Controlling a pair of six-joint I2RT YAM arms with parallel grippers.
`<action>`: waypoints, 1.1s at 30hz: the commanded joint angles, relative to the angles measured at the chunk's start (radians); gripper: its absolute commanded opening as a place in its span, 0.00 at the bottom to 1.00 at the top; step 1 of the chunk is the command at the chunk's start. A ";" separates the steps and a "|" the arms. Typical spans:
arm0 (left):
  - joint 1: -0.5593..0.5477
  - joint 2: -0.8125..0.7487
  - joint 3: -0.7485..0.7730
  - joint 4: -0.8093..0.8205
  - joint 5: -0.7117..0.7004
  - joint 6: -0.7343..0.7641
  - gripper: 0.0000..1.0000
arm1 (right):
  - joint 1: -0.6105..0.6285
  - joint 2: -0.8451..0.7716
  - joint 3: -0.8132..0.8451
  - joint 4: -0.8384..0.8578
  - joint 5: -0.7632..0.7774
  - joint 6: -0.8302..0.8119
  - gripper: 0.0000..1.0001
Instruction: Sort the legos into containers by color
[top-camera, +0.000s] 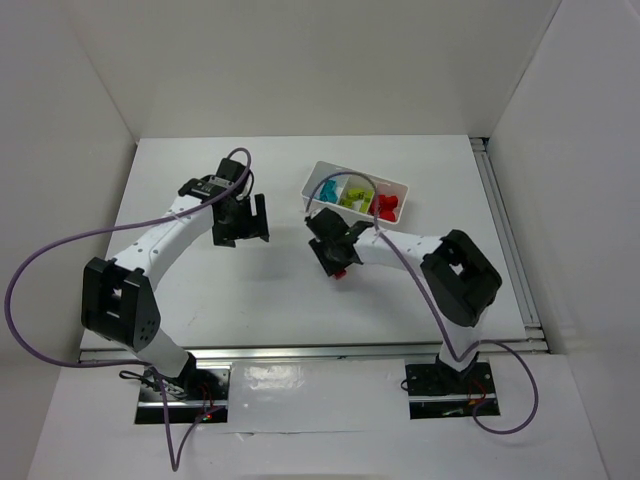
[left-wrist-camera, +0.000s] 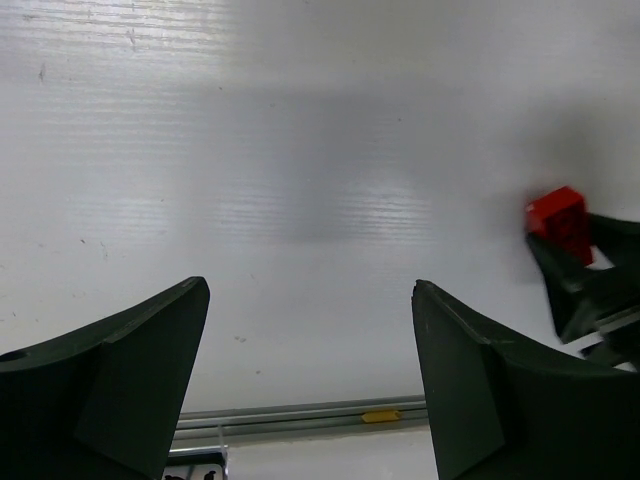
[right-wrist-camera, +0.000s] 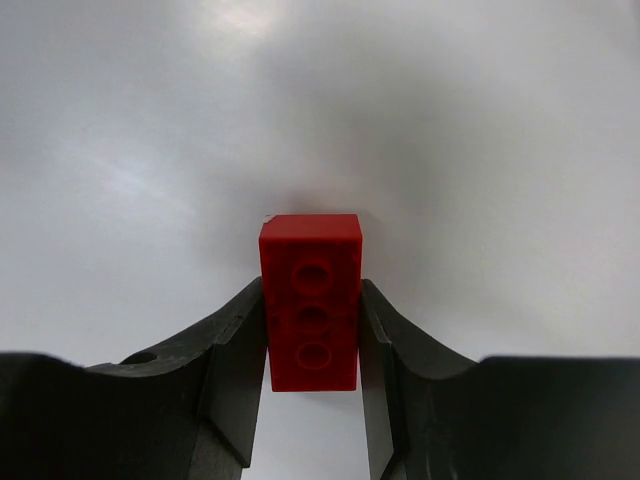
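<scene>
Overhead, the white tray (top-camera: 404, 186) sat on the table (top-camera: 200, 300), right of centre. Its three compartments held, left to right, cyan-blue bricks (top-camera: 328, 190), lime-green bricks (top-camera: 350, 197) and red bricks (top-camera: 387, 206). The right gripper (top-camera: 338, 262) stood just in front of the tray, clamped on a single red brick (top-camera: 342, 272). The left gripper (top-camera: 240, 222) hung well apart to the left, jaws spread.

At the left wrist, both fingers (left-wrist-camera: 130, 370) stood wide apart over bare table, gripping nothing. The red brick (left-wrist-camera: 558, 220) showed near the right edge.

At the right wrist, the fingers (right-wrist-camera: 235, 345) pressed both long sides of the red brick (right-wrist-camera: 311, 290). Contact with the table could not be determined.
</scene>
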 joint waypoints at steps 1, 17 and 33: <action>0.006 0.005 0.019 0.000 -0.001 0.006 0.92 | -0.054 -0.132 0.023 0.000 0.116 0.073 0.28; 0.015 0.023 0.028 0.027 0.042 0.033 0.92 | -0.416 -0.100 0.250 0.000 0.353 0.266 0.31; 0.024 0.004 0.019 0.027 0.042 0.042 0.92 | -0.526 -0.252 0.302 -0.261 0.699 0.557 1.00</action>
